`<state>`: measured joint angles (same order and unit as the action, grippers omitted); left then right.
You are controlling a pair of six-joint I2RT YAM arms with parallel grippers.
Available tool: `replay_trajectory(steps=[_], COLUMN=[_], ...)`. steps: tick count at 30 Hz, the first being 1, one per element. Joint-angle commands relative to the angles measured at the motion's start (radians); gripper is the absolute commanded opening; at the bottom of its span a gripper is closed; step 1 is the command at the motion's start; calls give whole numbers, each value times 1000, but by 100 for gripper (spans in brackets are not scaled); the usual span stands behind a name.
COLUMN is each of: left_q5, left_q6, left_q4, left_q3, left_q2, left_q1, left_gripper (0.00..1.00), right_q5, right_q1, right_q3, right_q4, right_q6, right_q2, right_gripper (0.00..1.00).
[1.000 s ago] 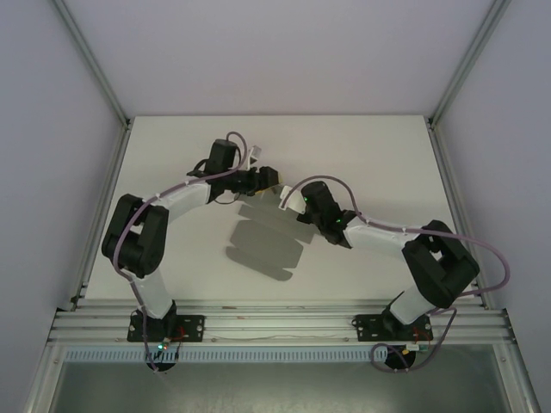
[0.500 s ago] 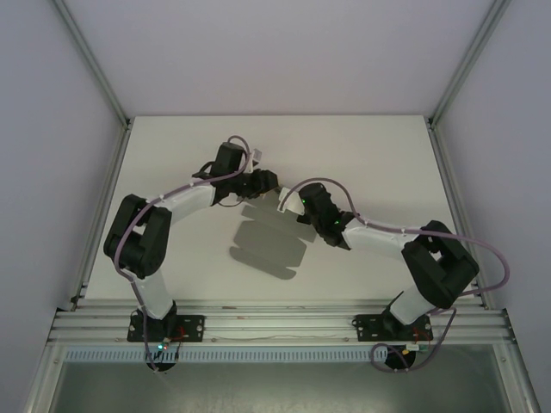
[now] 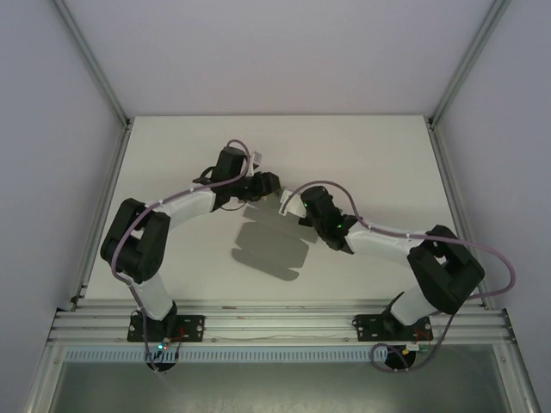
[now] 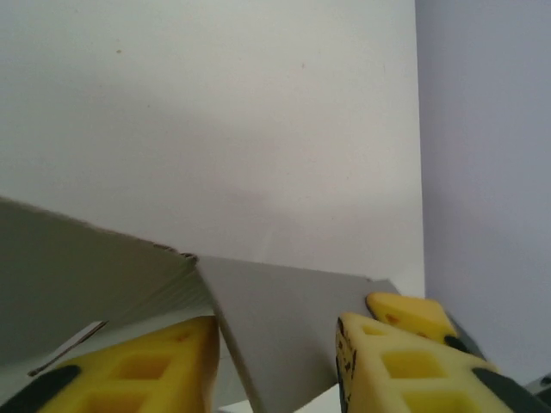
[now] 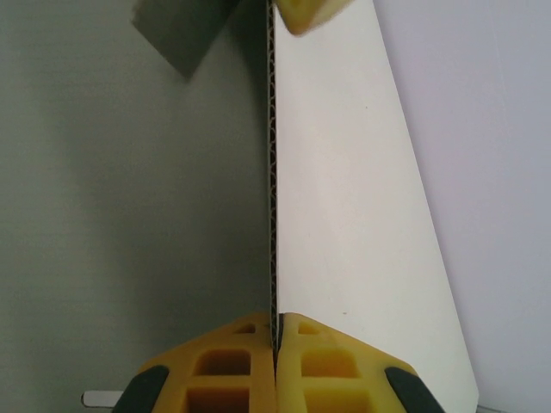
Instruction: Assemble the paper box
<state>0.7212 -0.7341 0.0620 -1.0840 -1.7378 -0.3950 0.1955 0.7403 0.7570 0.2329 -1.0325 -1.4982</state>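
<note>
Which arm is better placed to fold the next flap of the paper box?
Left. The left claw straddles a flap, jaws apart; the right claw is clamped on the paper box, steadying it.

I see my right hand (image 5: 277,331) pinched shut on the paper box (image 5: 272,172), its card edge-on, running up to another yellow fingertip (image 5: 301,13).

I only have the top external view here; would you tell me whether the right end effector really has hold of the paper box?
Observer: Yes. In the right wrist view, the right end effector is shut on the paper box, whose corrugated edge shows end-on.
Operator: Thank you. And on the other side?
Observer: In the left wrist view, the left end effector stands open, with a grey flap between its fingers.
</note>
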Motion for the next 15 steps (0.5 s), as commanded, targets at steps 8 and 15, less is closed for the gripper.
replay_trajectory(steps=[8,15], left_q5=[-283,-202], left_q6=[270,285], left_q4=[-153,-96], left_q3=[171,298], left_q2=[308,291], left_q1=[108,307], left_gripper=[100,100], right_q5=[-85,-284], right_q1=[-40,-113], right_q3=[-43,-82], right_q4=[42,4], right_q6=[63,141], right_q2=[128,234], right_gripper=[0,0])
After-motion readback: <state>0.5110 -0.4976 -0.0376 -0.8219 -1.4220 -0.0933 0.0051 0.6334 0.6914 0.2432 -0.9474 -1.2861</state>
